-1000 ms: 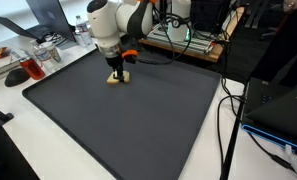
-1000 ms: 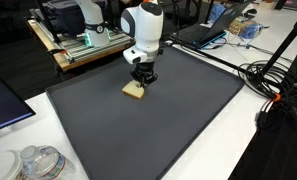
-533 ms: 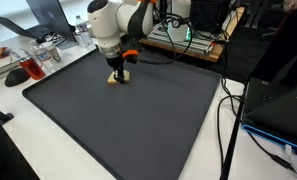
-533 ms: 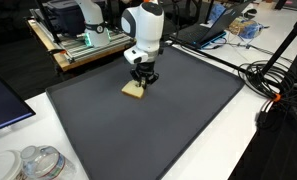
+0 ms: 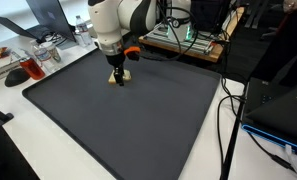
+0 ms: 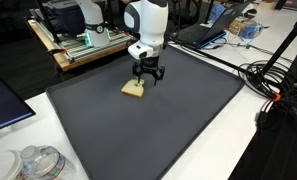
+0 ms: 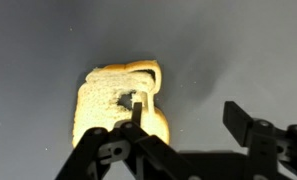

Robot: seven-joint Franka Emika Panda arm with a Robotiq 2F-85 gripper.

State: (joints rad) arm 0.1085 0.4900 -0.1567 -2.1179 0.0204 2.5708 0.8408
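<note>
1. Grey mat (image 6: 188, 130) fills the lower frame, nearest the camera in an exterior view.
2. And there's the toast slice (image 6: 135, 90), lying flat on the mat, left of centre.
3. Gripper (image 6: 148, 76) hangs just over the slice's right edge, jaws spread wide, nothing in them.
4. Laptop (image 6: 203, 32) sits beyond the mat, upper right.

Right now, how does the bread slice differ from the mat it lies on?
The bread slice is pale yellow; the mat is dark grey. The slice is small and covers only a patch of the mat, while the mat spreads over much of the table. In the wrist view the slice looks porous, with a dent in it; the mat looks smooth and even. Both lie flat.
</note>
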